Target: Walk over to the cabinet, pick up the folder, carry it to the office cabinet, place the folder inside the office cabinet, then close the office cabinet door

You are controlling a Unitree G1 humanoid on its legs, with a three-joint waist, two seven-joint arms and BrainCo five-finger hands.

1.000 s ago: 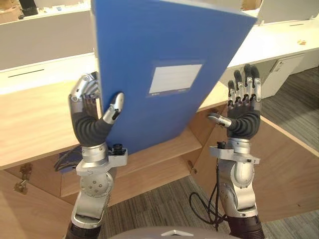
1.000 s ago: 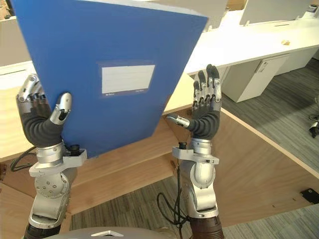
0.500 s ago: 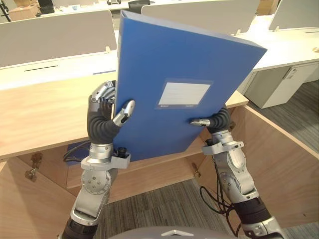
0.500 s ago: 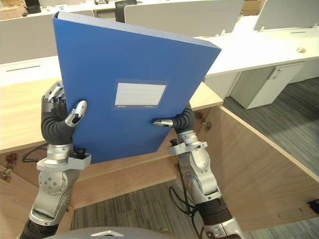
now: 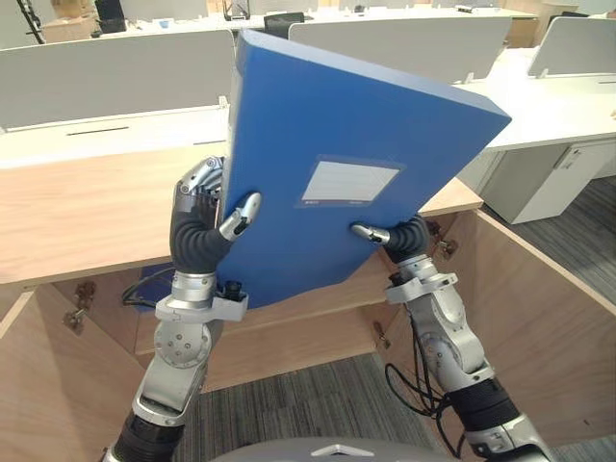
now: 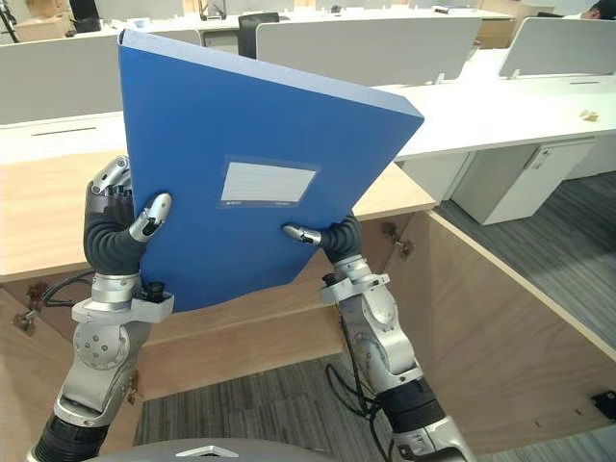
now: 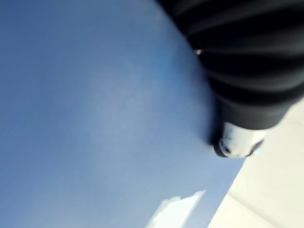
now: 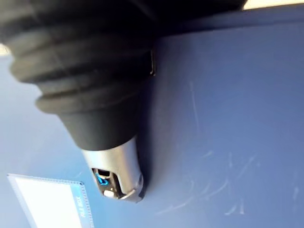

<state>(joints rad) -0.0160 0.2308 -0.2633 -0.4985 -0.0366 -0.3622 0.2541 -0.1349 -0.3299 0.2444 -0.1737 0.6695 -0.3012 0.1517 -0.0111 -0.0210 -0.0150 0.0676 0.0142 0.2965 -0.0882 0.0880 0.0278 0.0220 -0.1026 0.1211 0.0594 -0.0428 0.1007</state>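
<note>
left hand (image 5: 197, 236) and right hand (image 5: 402, 236) both pinch the folder (image 5: 356, 125), thumbs on its front, raised and tilted before the open cabinet (image 5: 539, 318). Suggest: level it, lead with lower edge, duck under the surface (image 5: 77, 212) onto the shelf (image 5: 318, 300).

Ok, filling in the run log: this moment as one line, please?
phase: carrying | folder: tilted, raised before the open cabinet | left hand: clamped on folder edge | right hand: thumb pinching right edge
</note>
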